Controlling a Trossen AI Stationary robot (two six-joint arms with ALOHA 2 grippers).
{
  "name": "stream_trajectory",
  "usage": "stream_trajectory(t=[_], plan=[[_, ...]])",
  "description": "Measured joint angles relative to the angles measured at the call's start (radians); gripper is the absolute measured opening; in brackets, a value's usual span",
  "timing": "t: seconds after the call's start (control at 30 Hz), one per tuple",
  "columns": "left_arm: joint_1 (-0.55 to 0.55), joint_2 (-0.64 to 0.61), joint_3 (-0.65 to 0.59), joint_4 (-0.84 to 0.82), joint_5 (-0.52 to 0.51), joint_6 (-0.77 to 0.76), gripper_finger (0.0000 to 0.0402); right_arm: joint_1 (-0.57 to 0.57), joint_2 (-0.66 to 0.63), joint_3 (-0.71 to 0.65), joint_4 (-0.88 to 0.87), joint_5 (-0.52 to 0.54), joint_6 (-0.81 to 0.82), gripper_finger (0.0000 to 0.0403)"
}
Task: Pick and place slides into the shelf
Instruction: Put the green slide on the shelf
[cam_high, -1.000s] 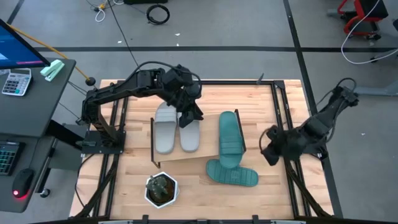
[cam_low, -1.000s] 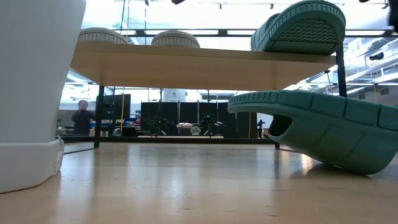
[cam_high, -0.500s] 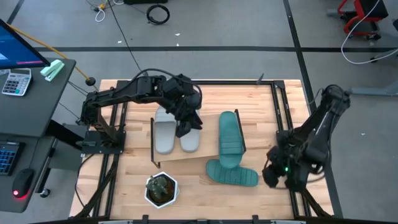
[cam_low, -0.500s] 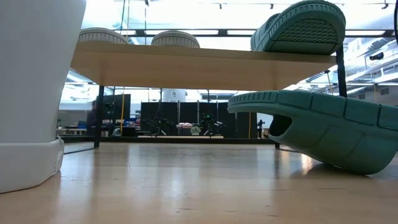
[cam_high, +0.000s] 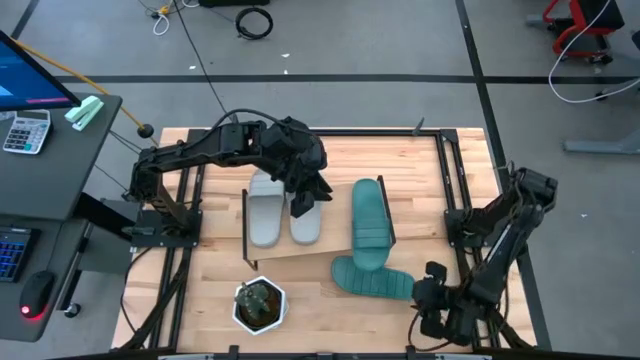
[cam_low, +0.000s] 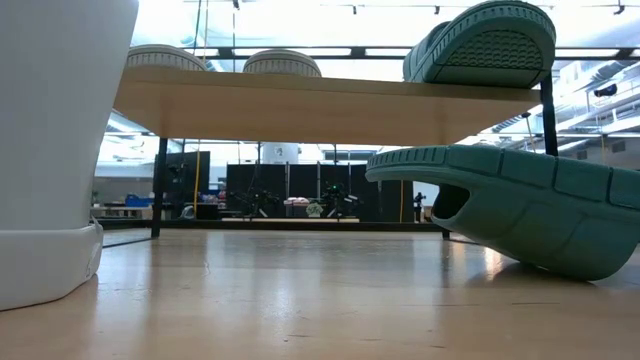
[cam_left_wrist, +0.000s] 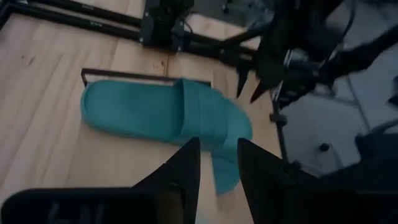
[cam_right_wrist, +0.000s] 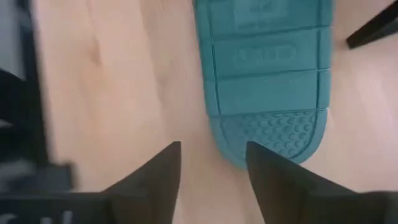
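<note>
shelf (cam_high: 300, 250): three slides (cam_high: 291, 205) on | fourth slide (cam_high: 373, 281): tabletop, before shelf

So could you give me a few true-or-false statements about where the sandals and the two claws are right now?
1. Two grey slides lie on the shelf. True.
2. Both teal slides lie on the shelf. False: one teal slide is up there; the other teal slide lies on the tabletop, upside down.
3. The right claw grips a slide. False: it is open, empty, near the tabletop slide's end.
4. The left claw is above the shelf. True.
5. A potted plant is on the shelf. False: it stands on the tabletop.
</note>
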Motion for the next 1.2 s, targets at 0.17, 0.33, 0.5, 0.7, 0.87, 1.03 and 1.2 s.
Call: stream_trajectory(t=[0.17,0.33,0.5,0.7,0.87,1.03,1.2], plan=[[0.000,0.000,0.000,0.052,0.000,-0.058,0.0112,0.000,0.105,0.000,-0.001,0.001,-0.158,0.0221],[-0.005,0.000,0.000,0.051,0.000,-0.111,0.0110,-0.018,0.144,0.002,-0.001,0.030,-0.240,0.0243],[-0.015,0.000,0.000,0.050,-0.019,-0.133,0.0105,-0.033,0.145,0.000,-0.009,0.082,-0.281,0.0252],[-0.032,0.000,0.000,0.050,-0.034,-0.142,0.0105,-0.043,0.134,0.019,-0.028,0.084,-0.308,0.0250],[-0.040,0.000,0.000,0.050,-0.034,-0.142,0.0105,-0.045,0.125,0.039,-0.040,0.159,-0.335,0.0241],[-0.039,0.000,0.000,0.050,-0.035,-0.148,0.0103,-0.074,0.128,-0.002,-0.011,0.156,-0.335,0.0242],[-0.039,0.000,0.000,0.050,-0.034,-0.148,0.0102,-0.113,0.127,-0.070,0.138,0.132,-0.343,0.0253]])
